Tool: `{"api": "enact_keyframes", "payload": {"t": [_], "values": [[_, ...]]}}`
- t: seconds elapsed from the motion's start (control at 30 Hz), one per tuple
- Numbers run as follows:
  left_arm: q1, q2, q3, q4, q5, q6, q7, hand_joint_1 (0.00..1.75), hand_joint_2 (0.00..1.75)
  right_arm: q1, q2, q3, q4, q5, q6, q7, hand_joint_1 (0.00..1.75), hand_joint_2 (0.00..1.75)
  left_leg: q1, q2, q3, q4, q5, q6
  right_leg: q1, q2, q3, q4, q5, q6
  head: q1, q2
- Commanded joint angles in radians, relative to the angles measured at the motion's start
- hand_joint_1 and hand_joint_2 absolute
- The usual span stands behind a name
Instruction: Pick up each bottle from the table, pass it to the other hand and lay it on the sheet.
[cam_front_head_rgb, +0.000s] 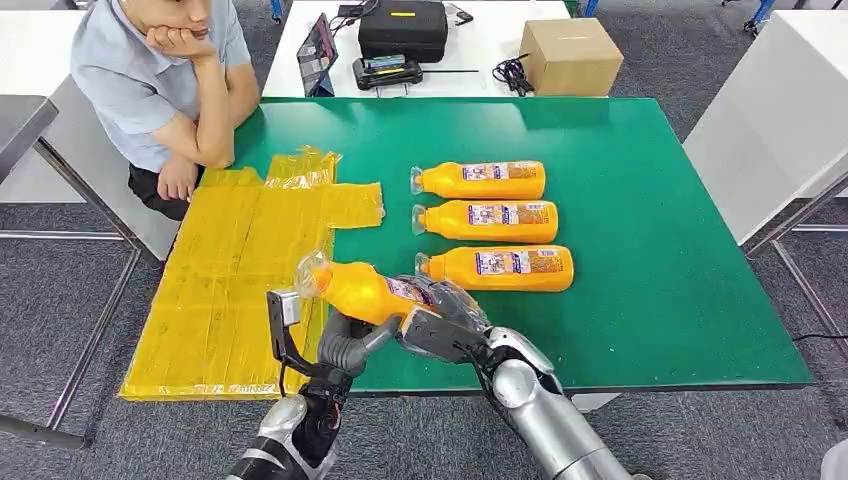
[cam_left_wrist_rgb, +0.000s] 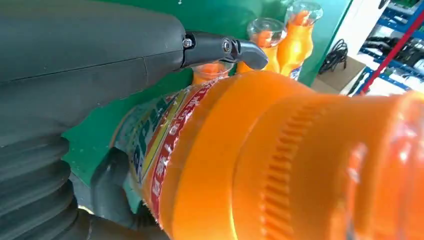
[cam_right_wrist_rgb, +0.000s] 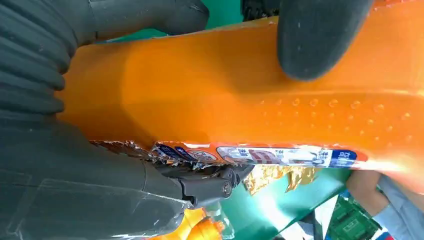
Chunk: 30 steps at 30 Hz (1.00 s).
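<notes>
Near front edge of the green surface: I see both robot hands meet at one orange bottle.
Right robot hand: fingers wrapped around the bottle body, holding it above the surface.
Left robot hand: under the bottle near its neck; I cannot tell if it grips.
Other bottles: three lying in a row on the surface.
Yellow sheet: flat at the left side.
</notes>
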Motion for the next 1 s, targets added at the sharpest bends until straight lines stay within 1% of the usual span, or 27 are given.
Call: {"api": "enact_keyframes", "payload": {"t": [0.03,0.1,0.13,0.17,0.2,0.23,0.27,0.3,0.33,0.37,0.4,0.43,0.47,0.6,0.63,0.67,0.7,0.73,0.77,0.87,0.93,1.0], "values": [[-0.045,-0.005,0.025,0.038,0.028,0.006,-0.022,0.0,1.75,-0.046,0.017,0.045,0.097,-0.004,-0.004,-0.011,1.75,1.75,0.001,0.001,0.001,0.0,-0.001,-0.001,0.001,0.0,0.001,0.0,0.0,-0.002,0.0,0.0],[-0.041,-0.005,0.031,0.027,0.028,0.008,-0.026,0.0,1.75,-0.043,0.018,0.046,0.098,-0.004,-0.006,-0.011,1.75,1.75,0.001,0.001,0.002,0.001,-0.001,-0.002,0.002,0.0,0.002,0.0,-0.001,-0.003,0.0,0.0],[-0.016,-0.005,0.071,-0.048,-0.008,0.041,-0.066,1.75,1.75,-0.026,0.014,0.052,0.095,0.012,-0.02,-0.01,1.61,1.75,0.001,0.002,0.002,0.0,-0.001,-0.002,0.002,0.001,0.002,0.0,0.0,-0.002,0.0,0.0],[-0.015,-0.005,0.072,-0.05,-0.011,0.043,-0.068,1.75,1.75,-0.026,0.016,0.05,0.097,0.013,-0.021,-0.009,1.61,1.75,0.001,0.001,0.002,0.001,-0.001,-0.002,0.001,0.001,0.002,0.0,-0.001,-0.002,0.0,0.0],[-0.015,-0.005,0.072,-0.05,-0.011,0.043,-0.068,1.75,1.75,-0.026,0.016,0.05,0.097,0.013,-0.021,-0.009,1.48,1.75,0.002,0.001,0.002,0.001,-0.002,-0.002,0.002,0.0,0.003,0.0,-0.001,-0.003,0.0,0.0],[-0.015,-0.005,0.074,-0.053,-0.015,0.048,-0.071,1.75,1.75,-0.026,0.02,0.046,0.097,0.015,-0.024,-0.009,1.43,1.75,0.002,0.002,0.002,0.0,-0.001,-0.002,0.002,0.001,0.003,-0.001,-0.001,-0.003,0.0,0.0],[-0.016,-0.005,0.072,-0.055,-0.026,0.055,-0.078,1.75,1.75,-0.027,0.021,0.045,0.097,0.016,-0.025,-0.008,1.43,1.75,0.002,0.001,0.002,0.001,-0.001,-0.003,0.002,0.0,0.003,0.0,-0.001,-0.003,0.0,0.0],[-0.016,-0.005,0.071,-0.057,-0.029,0.057,-0.08,1.75,1.75,-0.027,0.021,0.044,0.097,0.017,-0.026,-0.007,1.36,1.75,0.002,0.001,0.001,0.001,-0.001,-0.002,0.002,0.0,0.002,0.0,-0.001,-0.002,0.0,0.0],[-0.016,-0.005,0.07,-0.06,-0.043,0.069,-0.087,1.75,1.75,-0.027,0.023,0.042,0.097,0.018,-0.026,-0.005,0.86,1.75,0.002,0.001,0.002,0.001,-0.002,-0.002,0.002,0.0,0.003,0.0,-0.001,-0.003,0.0,0.0],[-0.015,-0.005,0.069,-0.065,-0.052,0.075,-0.089,1.75,1.75,-0.028,0.026,0.037,0.097,0.018,-0.027,0.0,0.77,1.75,0.001,0.001,0.001,0.0,-0.001,-0.002,0.001,0.0,0.002,0.0,-0.001,-0.002,0.0,0.0],[-0.015,-0.005,0.069,-0.065,-0.052,0.075,-0.089,1.75,1.75,-0.028,0.026,0.037,0.097,0.018,-0.027,0.0,0.77,1.75,0.002,0.001,0.002,0.0,-0.001,-0.002,0.002,0.0,0.003,0.0,-0.001,-0.003,0.0,0.0],[-0.014,-0.005,0.069,-0.069,-0.054,0.078,-0.088,1.75,1.75,-0.029,0.029,0.034,0.097,0.019,-0.029,0.003,0.26,1.75,0.002,0.001,0.003,0.001,-0.002,-0.003,0.003,0.0,0.003,0.0,-0.001,-0.003,0.0,0.0],[-0.014,-0.005,0.07,-0.07,-0.061,0.082,-0.086,1.75,1.75,-0.028,0.032,0.03,0.096,0.021,-0.032,0.005,0.02,1.75,0.001,0.0,0.001,0.0,-0.001,-0.002,0.001,0.0,0.002,0.0,-0.001,-0.002,0.0,0.0],[-0.011,-0.005,0.071,-0.077,-0.074,0.087,-0.088,1.75,1.75,-0.026,0.036,0.024,0.092,0.021,-0.034,0.01,0.0,1.75,0.002,0.001,0.002,0.001,-0.002,-0.002,0.002,0.0,0.002,0.0,-0.001,-0.003,0.0,0.0],[-0.004,-0.005,0.076,-0.097,-0.079,0.091,-0.088,1.75,1.75,-0.022,0.043,0.014,0.084,0.019,-0.038,0.011,0.0,1.75,0.003,0.002,0.003,0.002,-0.003,-0.003,0.003,0.0,0.003,0.001,-0.002,-0.004,0.0,0.0],[0.0,-0.005,0.08,-0.109,-0.084,0.095,-0.09,1.75,1.75,-0.019,0.048,0.007,0.08,0.019,-0.041,0.014,0.0,1.75,0.001,0.0,0.001,0.0,-0.001,-0.001,0.001,0.0,0.001,0.0,0.0,-0.002,0.0,0.0],[0.008,-0.005,0.086,-0.137,-0.101,0.106,-0.097,1.75,1.75,-0.014,0.052,0.002,0.071,0.027,-0.051,0.022,0.0,1.75,0.001,0.001,0.002,0.001,-0.001,-0.002,0.002,0.0,0.002,0.0,-0.001,-0.003,0.0,0.0],[0.022,-0.005,0.093,-0.173,-0.111,0.11,-0.093,1.75,1.75,-0.004,0.056,-0.003,0.055,0.039,-0.061,0.028,0.0,0.0,0.002,0.002,0.002,0.001,-0.002,-0.003,0.002,0.001,0.003,0.0,-0.002,-0.003,0.0,0.0],[0.04,-0.005,0.101,-0.218,-0.117,0.115,-0.096,1.75,1.75,0.008,0.061,-0.009,0.036,0.05,-0.069,0.03,0.0,0.0,0.001,0.001,0.001,0.001,-0.001,-0.002,0.001,0.0,0.001,0.0,-0.001,-0.002,0.0,0.0],[0.064,-0.005,0.124,-0.294,-0.126,0.121,-0.086,1.75,1.75,0.027,0.07,-0.017,0.006,0.064,-0.075,0.035,0.0,0.0,0.002,0.002,0.001,0.001,-0.002,-0.002,0.002,0.001,0.001,0.001,-0.001,-0.003,0.0,0.0],[0.063,-0.005,0.13,-0.308,-0.128,0.122,-0.079,1.75,1.75,0.029,0.072,-0.019,0.001,0.066,-0.075,0.035,0.0,0.0,0.002,0.003,0.003,0.002,-0.003,-0.003,0.003,0.002,0.002,0.001,-0.002,-0.004,0.0,0.0],[0.075,-0.005,0.145,-0.353,-0.147,0.128,-0.084,1.75,1.75,0.041,0.074,-0.036,-0.017,0.07,-0.085,0.032,0.0,0.0,0.001,0.001,0.0,0.0,-0.001,-0.001,0.001,0.001,0.0,0.0,-0.001,-0.002,0.0,0.0]]}}
